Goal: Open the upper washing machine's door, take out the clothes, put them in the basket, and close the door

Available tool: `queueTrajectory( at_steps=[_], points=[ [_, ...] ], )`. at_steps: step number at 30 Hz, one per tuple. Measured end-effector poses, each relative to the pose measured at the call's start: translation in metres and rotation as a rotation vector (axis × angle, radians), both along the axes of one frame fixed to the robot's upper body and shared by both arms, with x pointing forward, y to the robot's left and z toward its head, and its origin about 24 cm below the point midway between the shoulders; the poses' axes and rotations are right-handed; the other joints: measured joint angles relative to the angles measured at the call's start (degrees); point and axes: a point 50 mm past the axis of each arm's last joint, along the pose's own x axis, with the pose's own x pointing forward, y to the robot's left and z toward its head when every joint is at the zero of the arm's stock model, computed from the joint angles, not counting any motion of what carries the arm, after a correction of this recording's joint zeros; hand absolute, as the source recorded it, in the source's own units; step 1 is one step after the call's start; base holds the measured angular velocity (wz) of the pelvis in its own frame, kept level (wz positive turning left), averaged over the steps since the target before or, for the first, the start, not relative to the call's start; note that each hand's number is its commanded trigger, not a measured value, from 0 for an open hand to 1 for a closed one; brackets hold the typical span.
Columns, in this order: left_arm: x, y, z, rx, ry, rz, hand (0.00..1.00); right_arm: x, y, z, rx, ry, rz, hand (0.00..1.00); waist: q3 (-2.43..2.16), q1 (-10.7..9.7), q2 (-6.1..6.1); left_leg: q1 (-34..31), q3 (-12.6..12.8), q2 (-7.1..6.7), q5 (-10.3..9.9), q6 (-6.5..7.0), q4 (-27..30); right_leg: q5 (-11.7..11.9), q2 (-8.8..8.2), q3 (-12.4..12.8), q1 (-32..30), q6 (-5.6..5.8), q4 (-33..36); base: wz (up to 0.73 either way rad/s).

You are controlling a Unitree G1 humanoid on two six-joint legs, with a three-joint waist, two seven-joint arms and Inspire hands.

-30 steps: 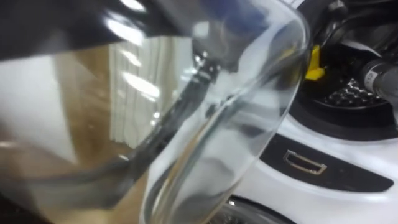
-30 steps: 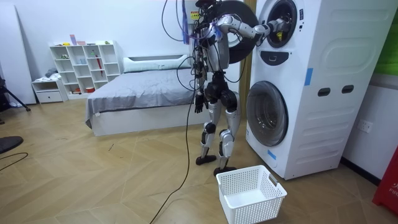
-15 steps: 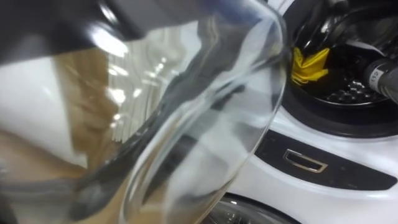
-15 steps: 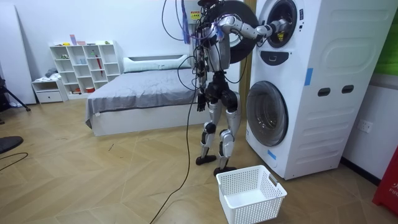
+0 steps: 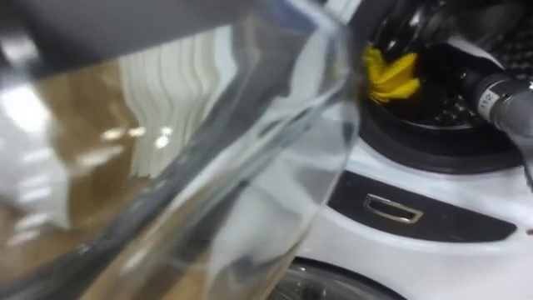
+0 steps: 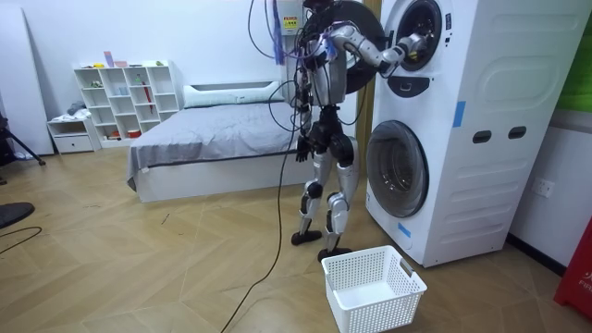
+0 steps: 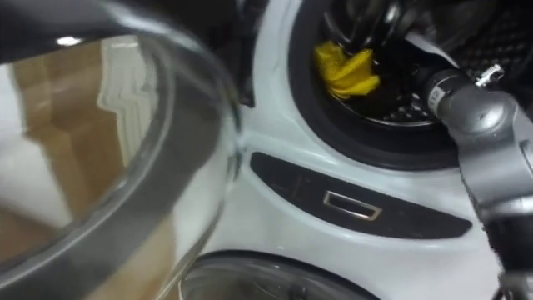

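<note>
I stand in front of a stacked white washing machine [image 6: 453,120] with my right arm reaching into its upper drum [image 5: 450,100]. A bunched yellow cloth [image 7: 346,71] hangs at the left of the drum mouth, also seen as the yellow cloth [image 5: 390,75]. My right hand [image 7: 385,23] is dark against the drum just right of the cloth, and its fingers seem curled on the cloth's top. The open round glass door [image 5: 208,167] covers the left of the eye views. My left hand [image 6: 301,146] hangs by my hip.
A white laundry basket [image 6: 373,287] sits on the wooden floor by my feet, in front of the lower machine's door [image 6: 398,171]. A dark panel with a metal handle [image 5: 391,208] lies below the drum. A bed [image 6: 213,139] and a shelf [image 6: 125,97] stand behind me.
The eye views have shifted. The yellow cloth has come out from behind the glass door's edge toward the drum mouth. In the room view my right arm has drawn back slightly.
</note>
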Motion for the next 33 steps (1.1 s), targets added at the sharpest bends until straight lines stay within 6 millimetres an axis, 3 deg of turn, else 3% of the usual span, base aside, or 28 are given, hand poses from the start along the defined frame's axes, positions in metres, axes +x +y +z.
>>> queueTrajectory(
  at_steps=[4, 6, 8, 12, 18, 20, 26, 30, 33],
  points=[
    [-0.021, 0.001, -0.001, 0.001, -0.003, 0.072, 0.0, -0.039, 0.023, 0.014, 0.058, -0.128, 0.151, 1.0, -0.35, -3.4, 0.8, 1.6, 1.3, 1.11, 0.0, -0.03, -0.7, 0.2, 0.59, 1.9, 0.8, -0.33, -0.1, -0.21],
    [-0.029, -0.002, -0.003, -0.006, 0.01, 0.08, 0.0, -0.057, 0.031, 0.017, 0.067, -0.173, 0.214, 1.0, -0.05, -5.6, 1.44, 2.4, 1.9, 1.25, 0.3, -0.44, -1.2, 0.2, 0.68, 1.9, 1.5, -0.32, -0.2, 0.04],
    [-0.032, -0.002, -0.003, -0.007, -0.005, 0.097, 0.0, -0.076, 0.033, 0.017, 0.101, -0.208, 0.255, 1.0, -0.14, -6.5, 1.3, 2.6, 2.6, 1.39, 0.3, -0.44, -1.1, 0.2, 0.95, 2.6, 1.4, -0.32, -0.2, -0.16],
    [-0.042, -0.004, -0.003, -0.011, -0.013, 0.125, 0.0, -0.086, 0.03, 0.018, 0.205, -0.196, 0.304, 1.0, -0.09, -8.0, 1.18, 2.8, 3.7, 1.36, 0.2, -0.47, -1.3, 0.2, 1.27, 4.4, 1.2, -0.32, -0.3, -0.16],
    [-0.064, -0.008, -0.003, -0.011, 0.012, 0.154, 0.0, -0.103, 0.022, 0.011, 0.301, -0.151, 0.367, 1.0, 0.02, -10.1, 1.03, 2.3, 7.9, 1.88, -0.4, -1.42, -2.0, 0.4, 1.72, 4.8, -0.3, -0.75, 0.1, -0.11],
    [-0.065, -0.01, -0.004, -0.015, 0.014, 0.154, 0.0, -0.107, 0.016, 0.008, 0.312, -0.139, 0.366, 1.0, 0.26, -10.7, 1.21, 2.1, 8.2, 2.13, -1.0, -1.57, -2.3, 0.6, 2.27, 4.8, -0.7, -1.02, 0.5, -0.06],
    [-0.082, -0.01, -0.002, -0.008, 0.031, 0.195, 0.0, -0.118, -0.003, 0.007, 0.298, -0.16, 0.3, 1.0, 0.15, -11.4, 1.54, 1.2, 9.6, 2.15, -1.3, -1.82, -1.1, 0.8, 2.47, 7.0, -2.0, -1.35, 1.2, -0.16],
    [-0.08, -0.01, -0.002, -0.008, 0.026, 0.194, 0.0, -0.123, -0.011, 0.003, 0.308, -0.16, 0.27, 1.0, 0.17, -12.6, 1.72, 1.2, 10.1, 2.11, -1.4, -1.9, -1.0, 0.9, 2.68, 7.2, -2.8, -1.45, 1.9, -0.07],
    [-0.067, -0.008, -0.003, -0.007, -0.008, 0.184, 0.0, -0.125, -0.018, -0.001, 0.314, -0.151, 0.231, 1.0, 0.2, -12.7, 1.82, 1.2, 10.8, 2.11, -1.4, -1.9, -1.0, 0.9, 2.78, 7.7, -3.1, -1.46, 2.1, -0.11]
  ],
)
